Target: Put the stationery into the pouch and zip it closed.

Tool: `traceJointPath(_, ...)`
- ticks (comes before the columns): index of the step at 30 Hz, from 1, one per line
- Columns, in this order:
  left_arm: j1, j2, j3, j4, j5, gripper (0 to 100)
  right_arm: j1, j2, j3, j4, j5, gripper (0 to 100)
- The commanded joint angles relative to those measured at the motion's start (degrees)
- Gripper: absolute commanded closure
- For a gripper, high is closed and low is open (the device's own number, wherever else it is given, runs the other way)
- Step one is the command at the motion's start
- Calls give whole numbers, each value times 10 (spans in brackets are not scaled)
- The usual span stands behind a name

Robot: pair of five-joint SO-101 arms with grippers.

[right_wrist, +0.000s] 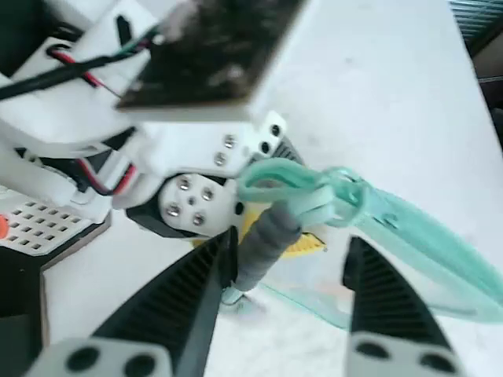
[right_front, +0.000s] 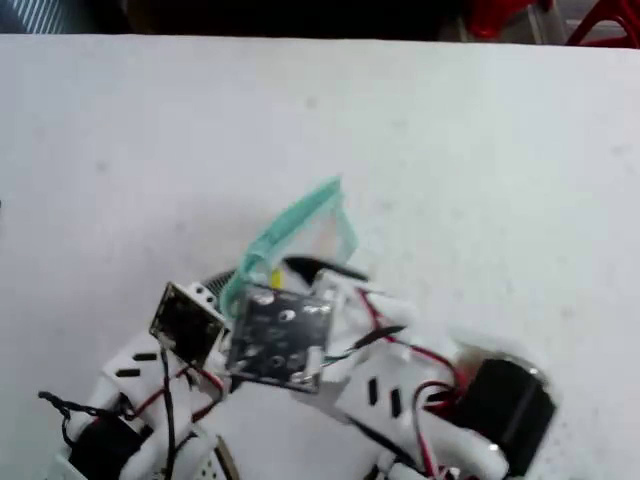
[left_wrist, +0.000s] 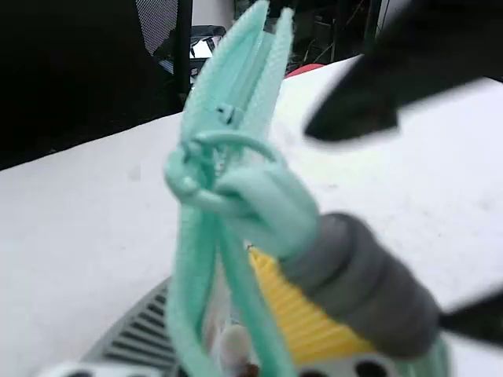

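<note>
The pouch (right_front: 300,225) is soft, light and floppy. The left gripper (right_wrist: 275,228) pinches its fabric end (left_wrist: 263,196); the right gripper (right_wrist: 291,250), fingers spread, should probably grip the zip pull.

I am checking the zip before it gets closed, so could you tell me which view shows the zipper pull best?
The left wrist view: the zipper pull is close and central, with ring and tab distinct. The right wrist view shows it farther off. The high view shows the pouch, but the pull is indistinct.
</note>
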Motion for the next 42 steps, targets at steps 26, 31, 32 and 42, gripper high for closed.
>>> traceJointPath(26, 8, -5, -7, -27, -54, 977, 188, 248, -159, 10, 317, 813)
traceJointPath(31, 7, -5, -7, -27, -53, 977, 175, 218, -100, 10, 331, 949)
traceJointPath(32, 7, -5, -7, -27, -52, 977, 168, 211, -87, 10, 338, 964)
traceJointPath(42, -81, -5, -37, -17, 88, 750, 197, 152, -11, -16, 167, 981)
